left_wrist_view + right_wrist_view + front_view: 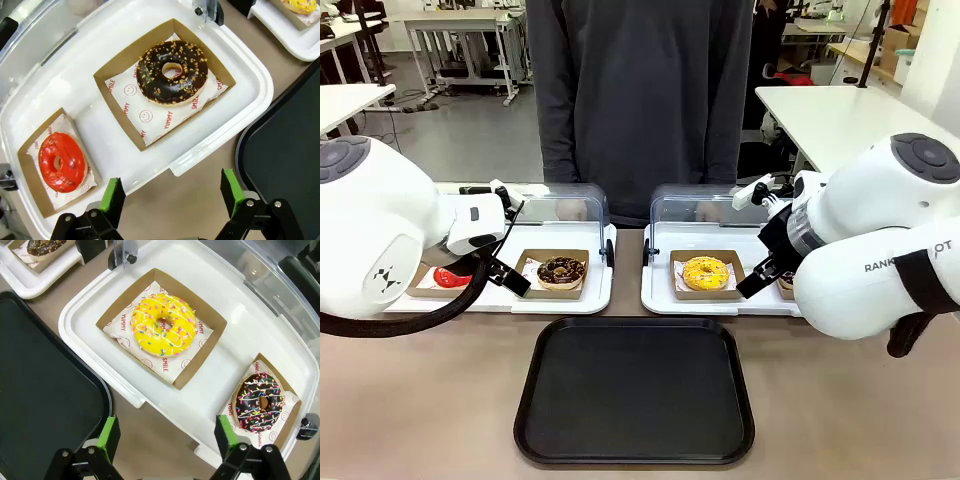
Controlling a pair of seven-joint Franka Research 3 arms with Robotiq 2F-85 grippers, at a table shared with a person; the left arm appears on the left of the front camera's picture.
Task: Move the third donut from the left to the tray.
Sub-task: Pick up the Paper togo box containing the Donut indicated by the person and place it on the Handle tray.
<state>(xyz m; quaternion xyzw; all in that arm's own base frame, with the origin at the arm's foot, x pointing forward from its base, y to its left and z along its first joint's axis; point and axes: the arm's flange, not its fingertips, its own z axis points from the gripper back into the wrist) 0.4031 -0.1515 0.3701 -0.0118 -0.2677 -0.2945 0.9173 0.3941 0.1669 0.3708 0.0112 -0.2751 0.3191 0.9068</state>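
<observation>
The yellow donut lies nearer the right gripper

Front view: it sits in its cardboard square on the right-hand white tray, just beyond the black tray. Left wrist view: the left gripper, fingers apart and empty, faces the chocolate donut. Right wrist view: fingers apart, empty; the yellow donut lies straight ahead, past the white rim.

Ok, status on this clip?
Both open, empty: left gripper, right gripper. Untouched: yellow donut, on white tray. Nothing blocking black tray.
</observation>
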